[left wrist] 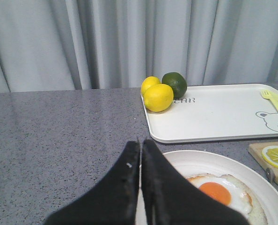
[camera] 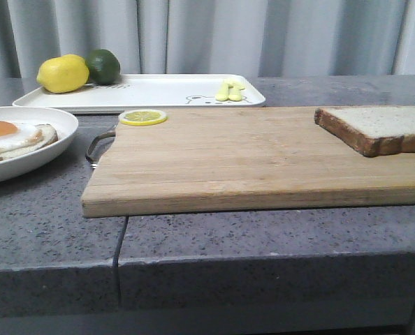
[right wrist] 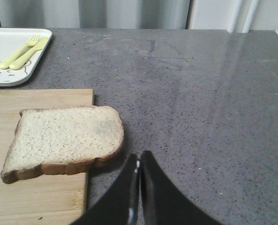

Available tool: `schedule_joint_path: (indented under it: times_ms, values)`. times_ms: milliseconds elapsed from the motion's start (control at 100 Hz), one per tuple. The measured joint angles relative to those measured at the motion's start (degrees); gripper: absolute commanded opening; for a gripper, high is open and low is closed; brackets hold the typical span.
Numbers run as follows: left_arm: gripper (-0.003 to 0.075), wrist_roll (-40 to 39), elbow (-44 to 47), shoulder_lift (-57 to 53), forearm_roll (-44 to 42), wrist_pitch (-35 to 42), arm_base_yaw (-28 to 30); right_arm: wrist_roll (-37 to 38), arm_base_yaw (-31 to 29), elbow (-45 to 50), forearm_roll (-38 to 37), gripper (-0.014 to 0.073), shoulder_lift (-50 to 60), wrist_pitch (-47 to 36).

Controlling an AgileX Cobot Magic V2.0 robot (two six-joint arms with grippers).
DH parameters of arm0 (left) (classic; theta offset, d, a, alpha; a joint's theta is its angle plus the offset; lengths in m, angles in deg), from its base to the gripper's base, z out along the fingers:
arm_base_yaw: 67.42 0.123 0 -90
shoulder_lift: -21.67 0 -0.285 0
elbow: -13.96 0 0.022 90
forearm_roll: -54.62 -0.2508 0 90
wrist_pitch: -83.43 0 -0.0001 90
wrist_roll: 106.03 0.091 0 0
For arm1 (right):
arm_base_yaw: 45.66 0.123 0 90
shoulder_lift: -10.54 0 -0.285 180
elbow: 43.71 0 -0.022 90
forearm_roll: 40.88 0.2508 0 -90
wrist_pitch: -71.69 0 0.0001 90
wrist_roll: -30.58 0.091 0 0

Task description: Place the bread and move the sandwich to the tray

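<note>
In the front view the bread lay on the cutting board, the sandwich open on its plate, the tray behind. Left wrist view: left gripper, jaws closed, empty. Right wrist view: right gripper likewise; it should open wide and take the bread by its overhanging edge.

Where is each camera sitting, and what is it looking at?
Front view: low at the table edge, looking forward over the cutting board toward the curtain; no robot parts show.
Left wrist view: on the left arm, above the plate with the egg; the shut left gripper shows.
Right wrist view: on the right arm, beside the bread; the shut right gripper shows.
All three views share the tray; front and right wrist share the bread.
</note>
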Motion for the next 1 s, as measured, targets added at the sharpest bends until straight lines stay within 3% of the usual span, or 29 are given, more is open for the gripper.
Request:
schedule_joint_path:
  times_ms: [100, 180, 580, 1000]
  values:
    - [-0.0020, 0.0, 0.0, 0.0, 0.0, 0.0, 0.0, 0.0, 0.0, -3.4, 1.3, 0.0421, -4.6, 2.2]
    - [-0.0020, 0.0, 0.0, 0.0, 0.0, 0.3, 0.0, 0.0, 0.0, -5.8, 2.9, 0.0510, -8.4, 3.8]
    - [-0.0020, 0.0, 0.0, 0.0, 0.0, 1.8, 0.0, 1.0, -1.9, -22.9, 14.1, 0.0507, -38.0, 19.8]
    - [-0.0020, 0.0, 0.0, 0.0, 0.0, 2.2, 0.0, -15.4, -10.9, -38.1, 31.4, 0.0507, -58.6, 29.0]
